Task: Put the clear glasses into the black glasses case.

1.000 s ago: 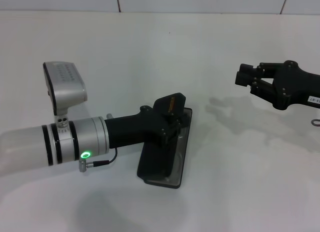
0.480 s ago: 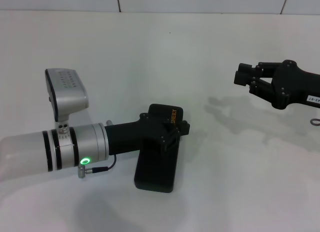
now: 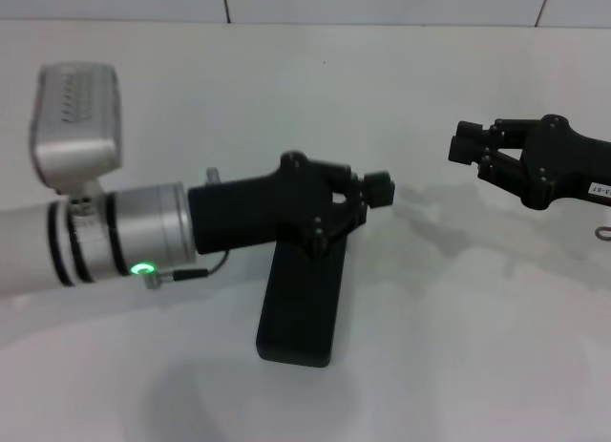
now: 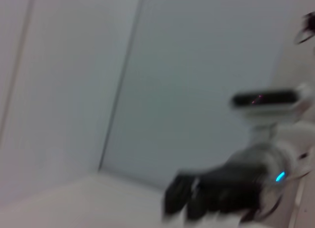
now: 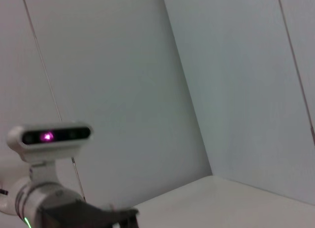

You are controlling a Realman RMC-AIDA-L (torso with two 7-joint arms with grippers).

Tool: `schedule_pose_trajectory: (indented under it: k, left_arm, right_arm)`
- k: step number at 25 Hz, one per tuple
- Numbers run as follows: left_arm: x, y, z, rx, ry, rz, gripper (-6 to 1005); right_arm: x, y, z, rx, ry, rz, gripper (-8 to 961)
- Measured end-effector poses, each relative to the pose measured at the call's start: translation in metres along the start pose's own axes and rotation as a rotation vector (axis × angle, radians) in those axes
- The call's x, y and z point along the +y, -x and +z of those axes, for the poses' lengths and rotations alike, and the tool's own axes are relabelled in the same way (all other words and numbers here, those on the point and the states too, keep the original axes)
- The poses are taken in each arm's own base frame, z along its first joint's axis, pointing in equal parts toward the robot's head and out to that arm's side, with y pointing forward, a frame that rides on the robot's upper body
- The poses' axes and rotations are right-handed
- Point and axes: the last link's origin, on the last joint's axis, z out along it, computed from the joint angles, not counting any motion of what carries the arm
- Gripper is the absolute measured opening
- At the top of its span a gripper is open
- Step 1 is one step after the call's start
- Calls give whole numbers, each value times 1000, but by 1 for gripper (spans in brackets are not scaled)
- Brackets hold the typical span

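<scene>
The black glasses case (image 3: 298,313) lies closed on the white table, near the middle of the head view. The clear glasses are hidden; none of the views shows them. My left gripper (image 3: 380,190) hovers well above the case's far end, pointing right, fingers together and holding nothing. My right gripper (image 3: 466,144) hangs in the air at the right, well away from the case, its fingertips together and empty. In the left wrist view the right arm (image 4: 216,193) appears blurred. The right wrist view catches the left arm (image 5: 83,214) low in the picture.
A white tabletop (image 3: 458,347) spreads all around the case, ending at a tiled wall (image 3: 382,1) at the back. A loop of the right arm's cable shows at the far right edge.
The case's lid went from propped open to fully shut. My left gripper then lifted off the lid, turned and reached further right. The right arm stayed put.
</scene>
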Motion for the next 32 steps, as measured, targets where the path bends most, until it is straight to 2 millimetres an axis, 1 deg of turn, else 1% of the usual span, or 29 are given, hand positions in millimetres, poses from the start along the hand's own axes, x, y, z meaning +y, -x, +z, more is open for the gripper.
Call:
schedule_pose_trajectory:
  k: [3, 6, 8, 10, 12, 16, 19, 20, 26, 32]
  left_arm:
    - [5, -13, -8, 27, 0, 65, 135]
    - [7, -17, -19, 43, -30, 68, 137]
    - [6, -20, -34, 47, -49, 66, 138]
    - [6, -21, -42, 42, -43, 68, 139]
    - [6, -22, -60, 22, -36, 56, 218]
    - [6, -19, -88, 16, -72, 33, 375]
    - [12, -16, -104, 47, -93, 48, 554]
    - [17, -15, -109, 65, -89, 62, 613]
    - [26, -14, -114, 82, -61, 69, 760]
    - [29, -1, -113, 35, -64, 61, 760]
  right_arm:
    - [0, 1, -2, -2, -2, -5, 195]
    - [-1, 2, -4, -1, -4, -10, 195]
    - [0, 4, -5, -2, 6, -21, 195]
    - [3, 8, -7, 0, 39, -50, 195]
    - [8, 10, -7, 13, 78, -92, 194]
    - [18, 17, -6, 74, 189, -204, 194]
    - [23, 21, -4, 107, 230, -248, 211]
    - [24, 22, -4, 110, 232, -250, 253]
    - [28, 18, 0, 123, 249, -241, 490]
    - [37, 10, 3, 152, 300, -273, 689]
